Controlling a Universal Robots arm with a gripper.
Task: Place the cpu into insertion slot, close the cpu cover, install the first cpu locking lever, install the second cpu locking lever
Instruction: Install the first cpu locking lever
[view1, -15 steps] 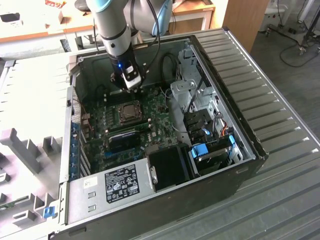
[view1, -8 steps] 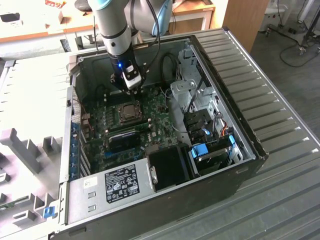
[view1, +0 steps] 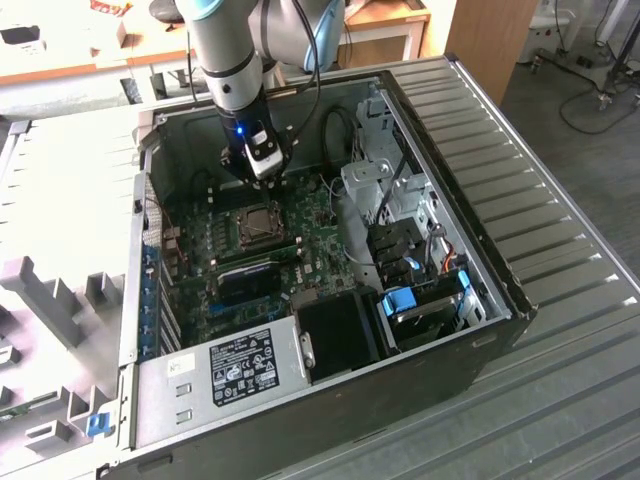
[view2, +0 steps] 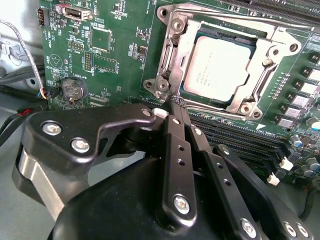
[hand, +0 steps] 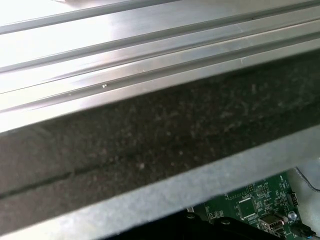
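In the upper middle of the exterior view, inside the open black computer case (view1: 470, 150) lying on its side on the ribbed metal desk (view1: 560, 170), we see our hand (view1: 268, 178) hanging just above the green motherboard (view1: 320, 235), close to the upper right corner of the socket.

In the second wrist view the small square cpu with its dull silver-tan metal top (view2: 216, 66) already sits in the black-framed square insertion slot (view2: 194, 91), at the upper right of the frame. The thin grey metal cpu cover with its large square window (view2: 174, 30) lies down around the chip, and a thin wire locking lever (view2: 220, 11) runs along its far edge. We judge placing and closing to be done, so the lever step is in hand; whether either lever is fully latched we cannot tell.

The hand's black fingers (view2: 176, 131) are pressed together with nothing between them, their tips (view2: 172, 105) just beside the cover's near corner. Pushing a lever home would call for a firm, well-aimed press on thin wire, clear of the long black memory slots (view2: 235, 137) alongside.

The case also holds a grey power supply box (view1: 230, 372) at the lower left and blue-tabbed drive bays (view1: 410, 300) at the right.
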